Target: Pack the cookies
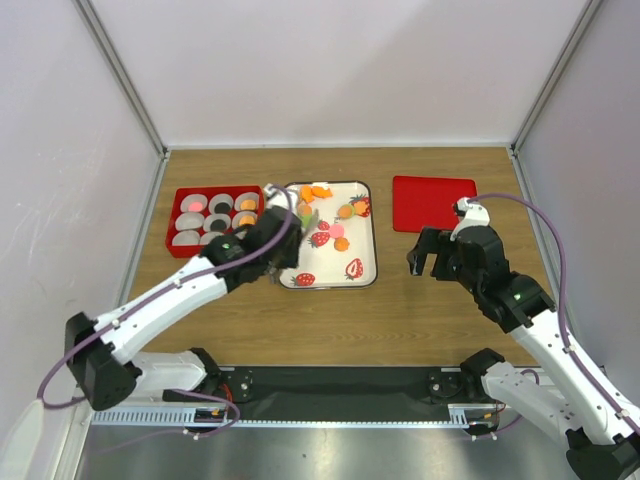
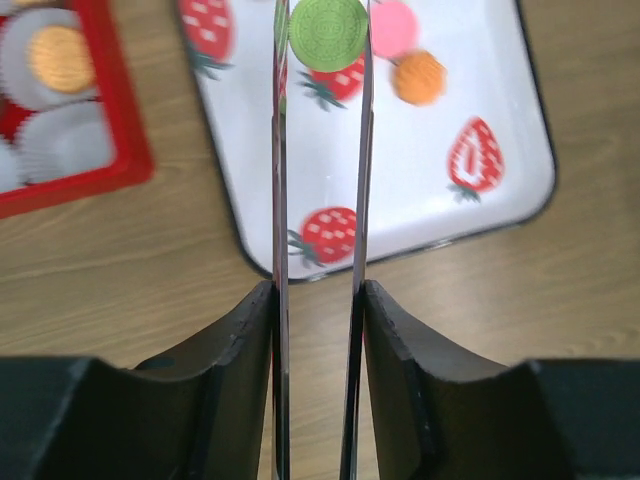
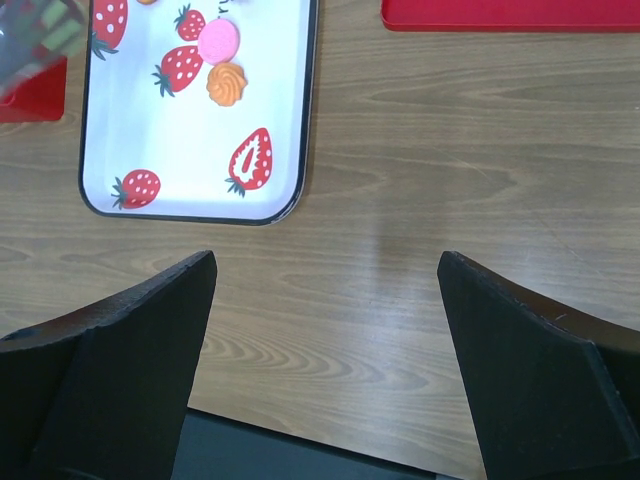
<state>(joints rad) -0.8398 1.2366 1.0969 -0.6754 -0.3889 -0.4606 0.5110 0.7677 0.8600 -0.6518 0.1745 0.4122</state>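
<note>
Top view: the left pincer hangs over the 9 o'clock edge of the strawberry tray. The red box sits just beside it at 9 o'clock. The right pincer idles well apart at 3 o'clock, near the red lid. The left arm is clearly nearer.

Left wrist: the blades are narrow and look clamped on a green cookie, edge to edge. A pink cookie and an orange cookie lie on the tray beyond it. The box is at 10 o'clock with a bare cup waiting, so a short swing that way should be next. The cookie is round, so it has no long axis to line up.

Right wrist: this pincer stands wide and holds nothing over bare desk. The tray is at 11 o'clock.
</note>
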